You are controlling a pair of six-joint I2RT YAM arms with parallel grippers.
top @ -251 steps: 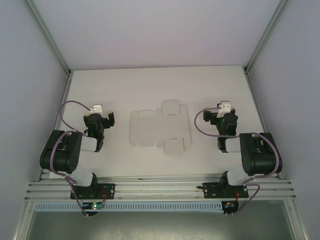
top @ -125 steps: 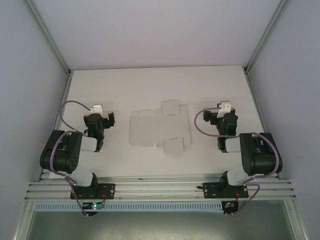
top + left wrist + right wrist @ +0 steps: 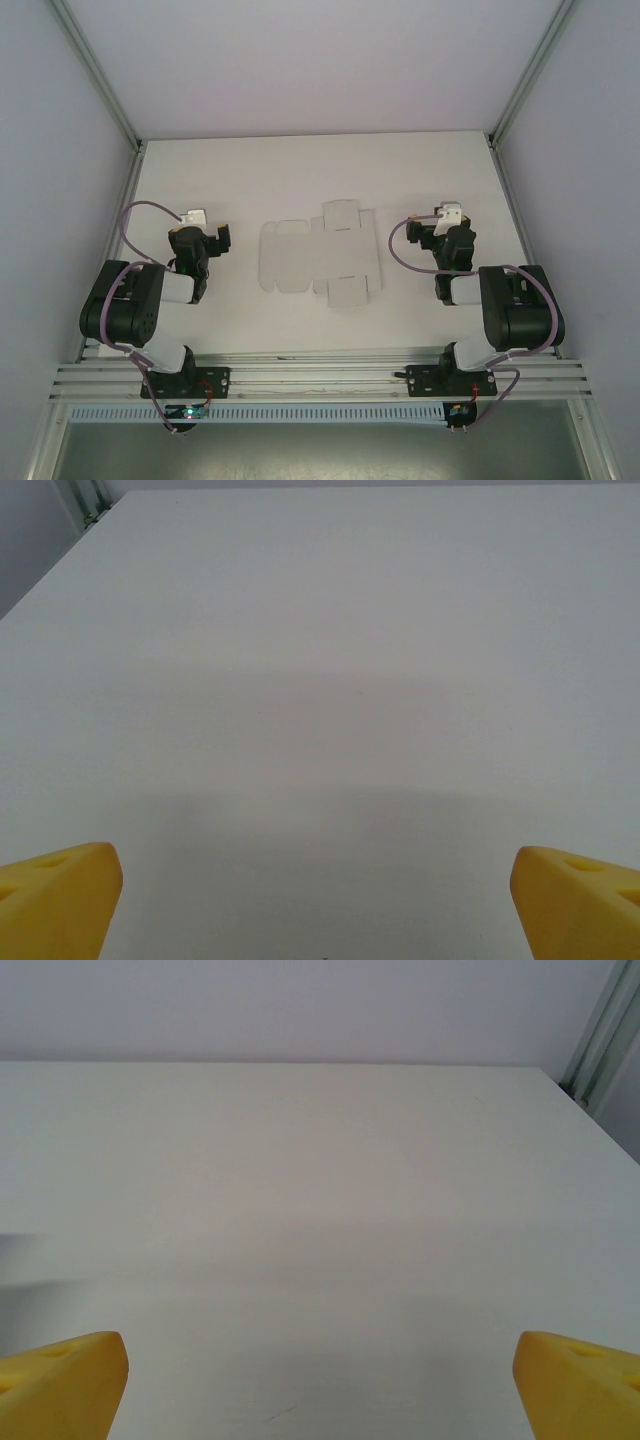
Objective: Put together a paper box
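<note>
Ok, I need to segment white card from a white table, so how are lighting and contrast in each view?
Top external: soft even light, no glare, the paper box barely stands out from the table, traced by faint edge shadows. Left wrist: broad soft shadow bands. Right wrist: similar, fainter.

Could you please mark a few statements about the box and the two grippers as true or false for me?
1. The left gripper and the right gripper are both open. True.
2. The paper box is folded up into a closed box. False: it lies as a flat die-cut sheet on the table.
3. The paper box lies between the two grippers. True.
4. The right gripper holds a flap of the paper box. False: it holds nothing and sits apart from the sheet, to its right.
</note>
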